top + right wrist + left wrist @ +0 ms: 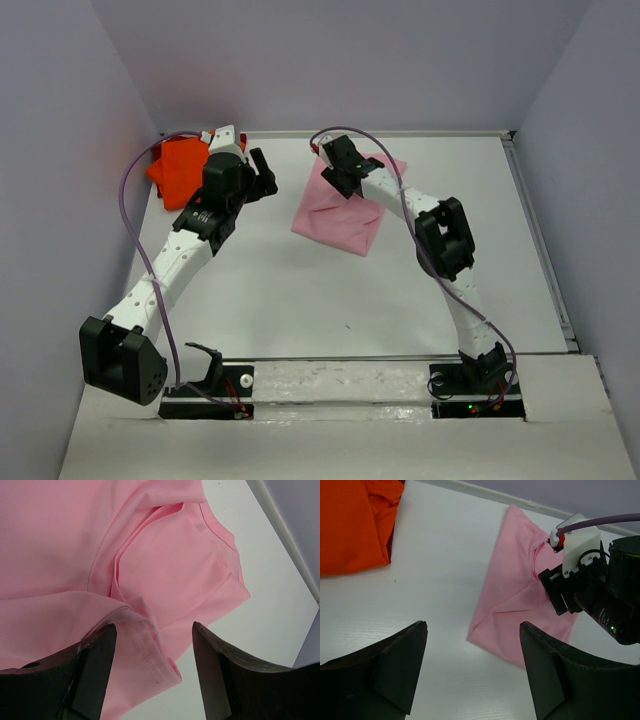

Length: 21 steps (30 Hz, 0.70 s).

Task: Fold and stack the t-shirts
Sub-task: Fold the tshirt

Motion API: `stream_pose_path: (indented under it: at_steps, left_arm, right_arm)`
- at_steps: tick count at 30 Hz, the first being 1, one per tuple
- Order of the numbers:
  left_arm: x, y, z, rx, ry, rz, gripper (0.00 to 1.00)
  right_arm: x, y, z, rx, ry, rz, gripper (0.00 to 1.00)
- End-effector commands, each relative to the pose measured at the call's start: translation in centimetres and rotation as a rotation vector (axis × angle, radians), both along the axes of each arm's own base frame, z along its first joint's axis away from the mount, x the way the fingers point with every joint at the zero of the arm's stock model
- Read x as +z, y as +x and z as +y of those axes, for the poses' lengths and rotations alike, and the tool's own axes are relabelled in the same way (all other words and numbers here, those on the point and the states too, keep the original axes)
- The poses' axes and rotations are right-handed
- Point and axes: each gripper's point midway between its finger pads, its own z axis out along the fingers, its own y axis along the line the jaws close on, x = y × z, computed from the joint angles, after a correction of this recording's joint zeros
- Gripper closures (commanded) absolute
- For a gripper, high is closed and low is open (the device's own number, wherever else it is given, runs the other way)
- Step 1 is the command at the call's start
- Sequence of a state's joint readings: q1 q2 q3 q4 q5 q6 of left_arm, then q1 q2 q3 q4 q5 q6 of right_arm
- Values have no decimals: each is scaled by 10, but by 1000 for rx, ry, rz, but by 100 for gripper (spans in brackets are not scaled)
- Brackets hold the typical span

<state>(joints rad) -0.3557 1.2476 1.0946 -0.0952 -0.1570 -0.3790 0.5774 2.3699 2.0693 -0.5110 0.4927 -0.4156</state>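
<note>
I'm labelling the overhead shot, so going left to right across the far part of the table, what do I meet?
In order: orange t-shirt → left gripper → pink t-shirt.

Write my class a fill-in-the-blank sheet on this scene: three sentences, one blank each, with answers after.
1. The left gripper and right gripper are both ____.
2. The pink shirt lies under the ____ gripper.
3. The orange shirt lies in the far ____ corner of the table.
Answers: open; right; left.
</note>
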Motion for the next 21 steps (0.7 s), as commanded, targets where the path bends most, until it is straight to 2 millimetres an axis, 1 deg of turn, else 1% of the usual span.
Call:
stream_pose_path:
  at_steps: [1, 2, 4, 5, 6, 8, 9, 11, 14, 17, 19, 21]
  left_arm:
    - [14, 5, -2, -10, -15, -45, 16]
    - [14, 5, -2, -10, -15, -45, 16]
    - [13, 5, -2, -10, -14, -42, 17]
    - [12, 5, -2, -9, -15, -41, 16]
    - [12, 5, -2, -11, -14, -41, 16]
    - [12, 5, -3, -13, -16, -40, 16]
    - [10, 5, -3, -14, -17, -37, 16]
    - [9, 5, -3, -13, -12, -35, 16]
    - [11, 5, -2, -8, -12, -38, 17]
    - [12, 5, -2, -7, -12, -44, 17]
    - [11, 5, -3, -11, -14, -41, 16]
    - [11, 5, -3, -16, -15, -40, 17]
  right_arm:
    - [55, -9, 7, -15, 101, -96, 33]
    - [46, -16, 8, -15, 88, -77, 33]
    - [41, -22, 12, -12, 104, -68, 33]
    - [35, -25, 11, -9, 102, -55, 33]
    - [34, -27, 17, -4, 107, -58, 33]
    - [30, -26, 17, -6, 104, -54, 33]
    - [23, -25, 18, -7, 99, -46, 33]
    - [25, -21, 20, -5, 98, -55, 33]
    - [19, -17, 22, -2, 90, -53, 33]
    - [21, -15, 24, 3, 91, -56, 33]
    - [16, -13, 26, 6, 88, -50, 33]
    - [17, -10, 30, 13, 100, -55, 33]
